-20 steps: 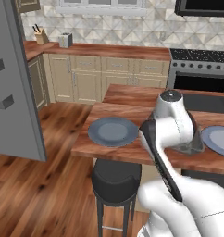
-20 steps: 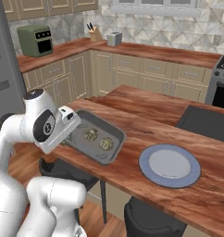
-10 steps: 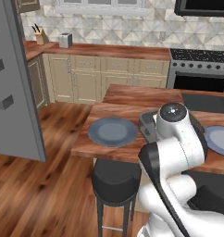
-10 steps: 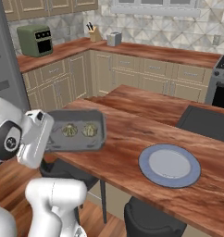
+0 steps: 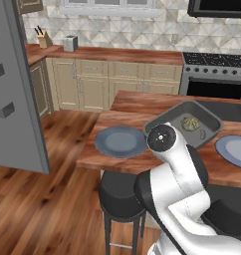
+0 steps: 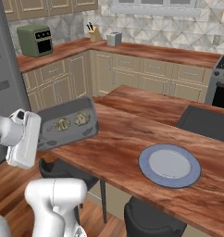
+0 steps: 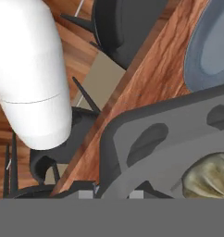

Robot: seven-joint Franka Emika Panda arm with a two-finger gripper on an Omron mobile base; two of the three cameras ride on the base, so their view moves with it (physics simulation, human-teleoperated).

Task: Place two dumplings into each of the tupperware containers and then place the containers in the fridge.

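Observation:
My gripper is shut on the near rim of a grey rectangular tupperware container and holds it in the air at the island's left end. Two dumplings lie inside it. In the left base view the container hangs above the counter behind my arm, with one dumpling showing. In the hand view the gripper clamps the container's rim, and a dumpling sits at lower right. The grey fridge stands at the far left, across the wooden floor.
Two round blue-grey plates lie on the wooden island. Black stools stand along its near edge. A black cooktop is set in the island, and a steel oven stands behind.
The arm has swung around with the container. It has left the counter and moved left above the island, as the right base view shows. The plates have stayed put.

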